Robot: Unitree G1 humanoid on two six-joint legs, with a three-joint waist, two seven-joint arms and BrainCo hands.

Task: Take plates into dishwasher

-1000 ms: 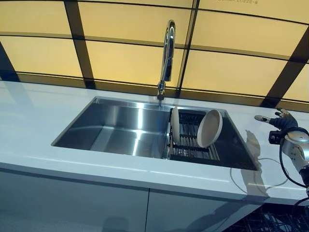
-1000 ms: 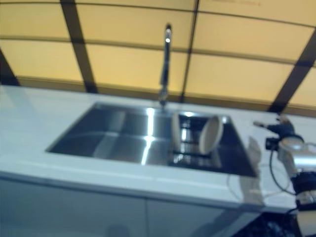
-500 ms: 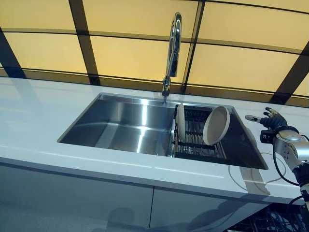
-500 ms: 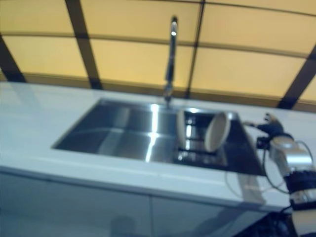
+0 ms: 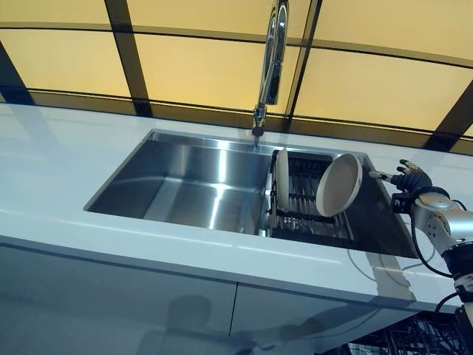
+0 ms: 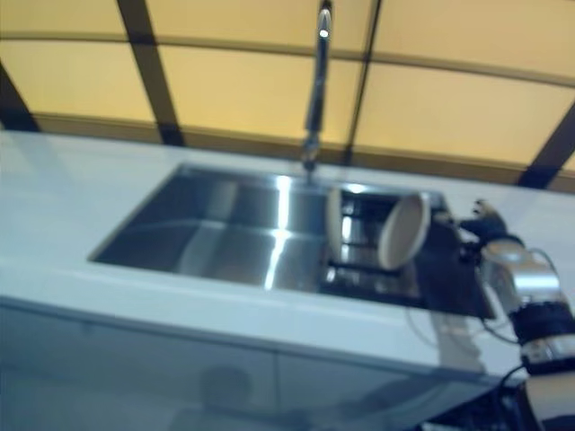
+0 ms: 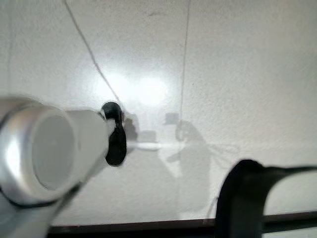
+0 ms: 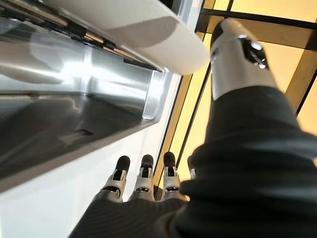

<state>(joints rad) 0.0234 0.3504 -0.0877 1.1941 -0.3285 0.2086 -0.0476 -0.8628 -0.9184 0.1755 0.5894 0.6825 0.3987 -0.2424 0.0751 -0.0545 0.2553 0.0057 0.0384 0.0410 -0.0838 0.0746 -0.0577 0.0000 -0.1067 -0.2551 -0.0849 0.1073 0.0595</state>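
Two plates sit in the dark rack at the right end of the steel sink: one plate stands upright on edge, the other plate leans tilted just beside it. The right robot hand hovers over the white desk at the sink's right rim, fingers spread straight and holding nothing, thumb close to the tilted plate's rim. A tall faucet rises behind the sink. The left robot hand shows only in its own wrist view.
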